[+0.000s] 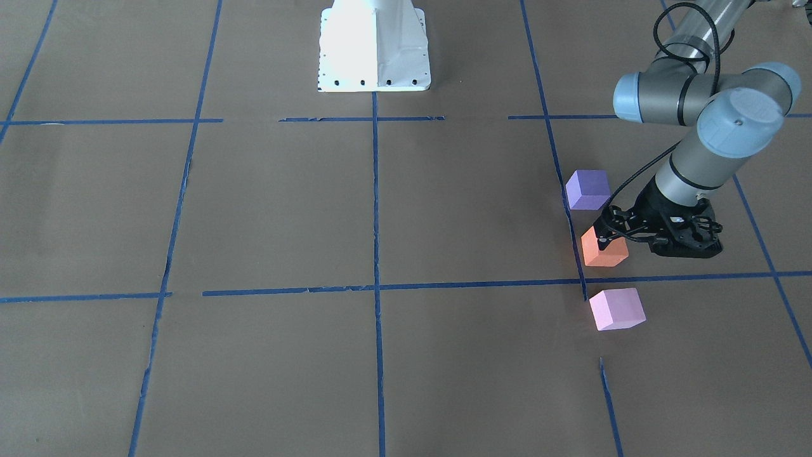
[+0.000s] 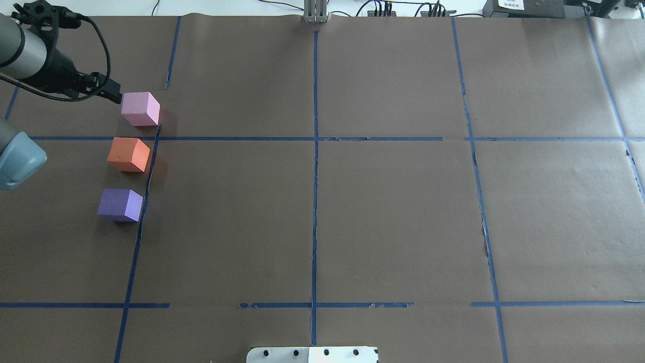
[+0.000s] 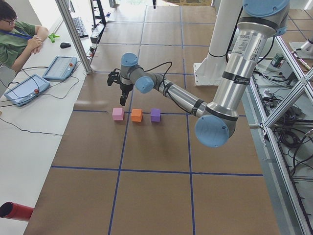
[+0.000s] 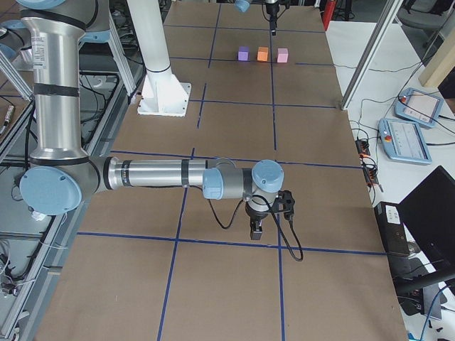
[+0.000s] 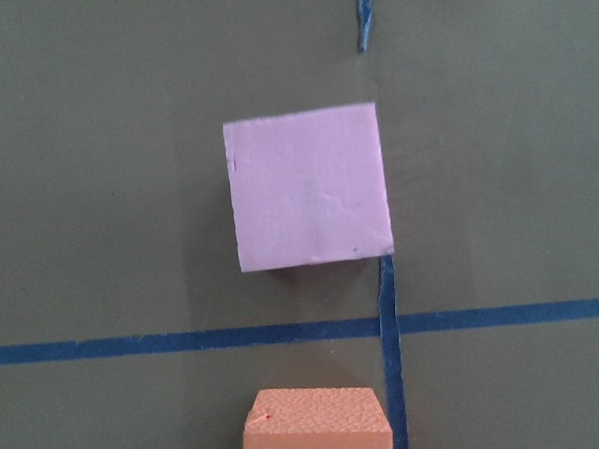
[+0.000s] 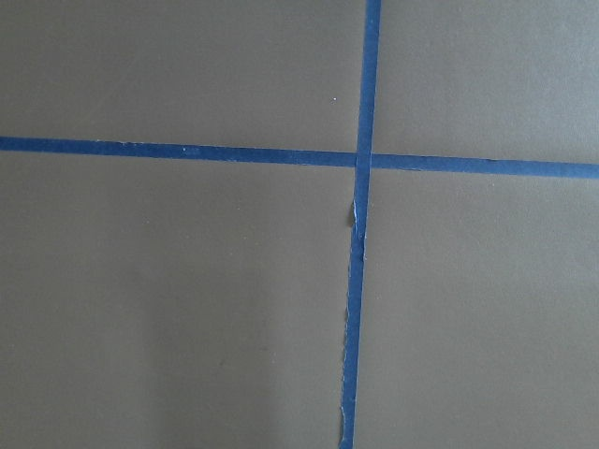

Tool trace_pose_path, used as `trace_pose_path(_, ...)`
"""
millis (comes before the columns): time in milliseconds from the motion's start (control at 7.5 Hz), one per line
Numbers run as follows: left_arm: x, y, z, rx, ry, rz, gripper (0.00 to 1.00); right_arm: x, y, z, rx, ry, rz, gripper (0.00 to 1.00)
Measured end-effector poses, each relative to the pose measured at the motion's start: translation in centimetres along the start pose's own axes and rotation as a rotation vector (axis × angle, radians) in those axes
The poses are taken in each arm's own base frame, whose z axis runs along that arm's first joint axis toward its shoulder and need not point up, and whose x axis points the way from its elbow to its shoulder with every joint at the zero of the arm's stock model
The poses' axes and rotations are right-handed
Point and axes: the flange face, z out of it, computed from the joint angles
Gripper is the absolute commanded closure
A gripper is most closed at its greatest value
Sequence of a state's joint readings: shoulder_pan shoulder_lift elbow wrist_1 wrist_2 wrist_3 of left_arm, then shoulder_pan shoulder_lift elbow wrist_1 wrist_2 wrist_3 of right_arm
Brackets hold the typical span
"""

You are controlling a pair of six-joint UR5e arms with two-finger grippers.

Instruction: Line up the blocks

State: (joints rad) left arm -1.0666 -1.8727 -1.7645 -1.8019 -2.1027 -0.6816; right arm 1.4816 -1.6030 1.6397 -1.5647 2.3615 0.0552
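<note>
Papered table [image 2: 352, 227] holds pink block [image 2: 140, 108], orange block [image 2: 129, 154], purple block [image 2: 120, 204] in a row, seemingly done. Nearby hovers the left gripper [image 2: 114, 94], the right gripper [image 4: 257, 229] far off; jaw states I cannot tell.

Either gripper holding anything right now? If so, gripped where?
Nothing is held. The pink block, orange block and purple block all sit free on the table. The left gripper hangs above them, touching none; the right gripper is far off.

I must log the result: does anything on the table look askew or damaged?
Nothing serious. The pale pink foam cube, orange foam cube and violet-purple foam cube stand flat in one row, apart. Only the blue tape is frayed below one crossing.
</note>
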Motion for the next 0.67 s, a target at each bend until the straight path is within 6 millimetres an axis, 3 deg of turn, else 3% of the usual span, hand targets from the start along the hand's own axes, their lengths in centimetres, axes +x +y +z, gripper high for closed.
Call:
trace_pose_path(267,-4.9,-1.2,-3.0,0.017,-0.055,0.059,0.00,0.0,0.0,0.0,-0.001,0.001,0.001,0.00)
trace_pose_path(400,-8.6,-1.4,-4.5,0.013,-0.084,0.057,0.00,0.0,0.0,0.0,-0.001,0.001,0.001,0.00)
trace_pose_path(667,-18.2,-0.7,-7.6,-0.059,-0.145,0.058,0.00,0.0,0.0,0.0,0.000,0.000,0.001,0.00)
